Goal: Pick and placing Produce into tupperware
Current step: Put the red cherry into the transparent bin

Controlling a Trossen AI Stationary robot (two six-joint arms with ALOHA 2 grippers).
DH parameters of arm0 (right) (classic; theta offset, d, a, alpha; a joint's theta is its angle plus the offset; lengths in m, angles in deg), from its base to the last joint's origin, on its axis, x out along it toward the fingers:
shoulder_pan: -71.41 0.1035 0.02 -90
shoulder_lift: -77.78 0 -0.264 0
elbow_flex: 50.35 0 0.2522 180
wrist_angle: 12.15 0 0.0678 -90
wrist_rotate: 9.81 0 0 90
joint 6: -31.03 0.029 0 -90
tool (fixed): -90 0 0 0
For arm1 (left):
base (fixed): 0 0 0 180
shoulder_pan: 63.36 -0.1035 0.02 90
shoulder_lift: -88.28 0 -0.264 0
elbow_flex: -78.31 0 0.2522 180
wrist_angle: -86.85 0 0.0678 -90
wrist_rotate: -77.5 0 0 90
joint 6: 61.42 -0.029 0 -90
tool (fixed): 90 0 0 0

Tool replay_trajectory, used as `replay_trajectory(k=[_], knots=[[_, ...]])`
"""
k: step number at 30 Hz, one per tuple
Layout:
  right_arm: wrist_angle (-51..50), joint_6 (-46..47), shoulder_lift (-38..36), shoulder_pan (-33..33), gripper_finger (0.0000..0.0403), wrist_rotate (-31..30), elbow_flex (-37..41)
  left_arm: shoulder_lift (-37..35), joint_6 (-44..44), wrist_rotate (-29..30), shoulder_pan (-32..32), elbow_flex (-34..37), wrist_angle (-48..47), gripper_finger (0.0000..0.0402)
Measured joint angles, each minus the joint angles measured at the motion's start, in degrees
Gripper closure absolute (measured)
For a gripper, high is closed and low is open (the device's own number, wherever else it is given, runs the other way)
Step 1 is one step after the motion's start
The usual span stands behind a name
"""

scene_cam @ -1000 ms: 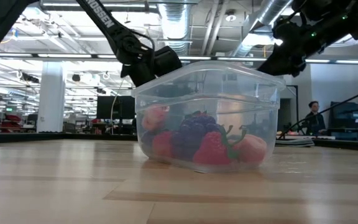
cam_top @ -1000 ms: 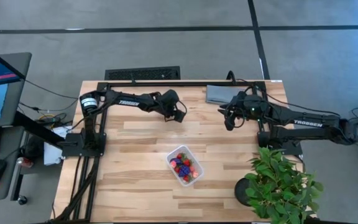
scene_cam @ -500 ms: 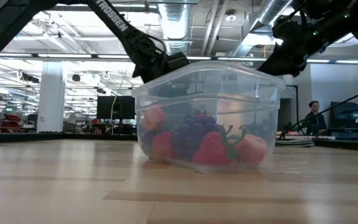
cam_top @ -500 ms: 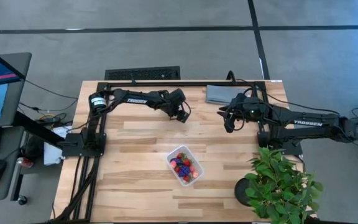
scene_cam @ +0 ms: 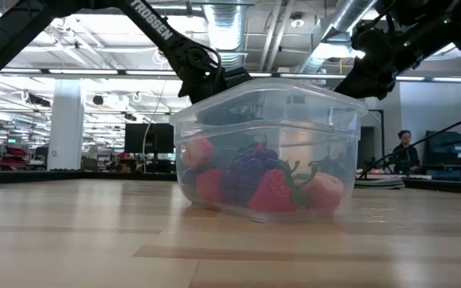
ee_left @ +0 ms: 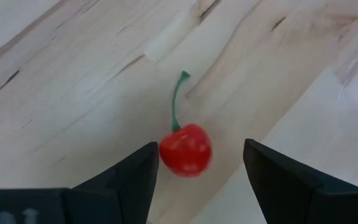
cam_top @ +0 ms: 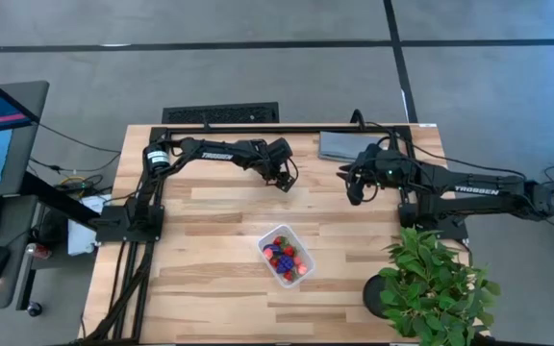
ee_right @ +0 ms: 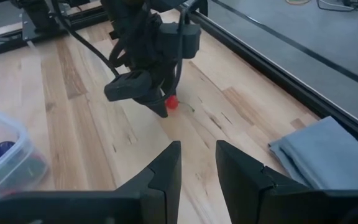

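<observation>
A small red cherry with a green stem [ee_left: 186, 149] lies on the wood near the table's far middle; it also shows as the cherry [ee_right: 172, 102] in the right wrist view. My left gripper [ee_left: 199, 145] [cam_top: 285, 178] is open, pointing down, one finger on each side of the cherry, one of them very close. The clear tupperware [cam_top: 287, 255] [scene_cam: 266, 148] stands at the table's middle and holds red, pink and purple produce [scene_cam: 254, 180]. My right gripper [cam_top: 354, 192] [ee_right: 198, 163] hovers open to the right of the cherry and holds nothing.
A folded grey cloth [cam_top: 339, 146] [ee_right: 319, 152] lies at the far edge near the right arm. A green potted plant [cam_top: 431, 284] stands at the near right corner. Bare wood [cam_top: 200, 259] lies left of the tupperware. A person [scene_cam: 405, 148] stands far off in the room.
My left gripper has moved toward the table's right edge, over the cherry. The right arm and the tupperware have kept still.
</observation>
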Motion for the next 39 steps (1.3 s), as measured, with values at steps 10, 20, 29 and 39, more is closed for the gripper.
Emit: replay_trajectory(k=[10,20,29,39], knots=[[0.06,-1.10,0.00,-0.37,0.0281,-0.38,0.00,0.00,-0.68,0.85,0.07,0.00,-0.33,0.0172],[0.23,-1.05,0.00,-0.35,0.0281,-0.36,0.00,0.02,-0.65,2.00,0.09,0.00,-0.42,0.0172],[0.25,-0.66,0.00,-0.35,0.0281,-0.36,0.02,0.04,-1.17,2.85,0.11,-0.02,-0.58,0.0203],[0.25,-0.64,0.00,-0.35,0.0281,-0.36,0.04,0.07,-2.32,4.23,0.22,-0.02,-0.66,0.0241]])
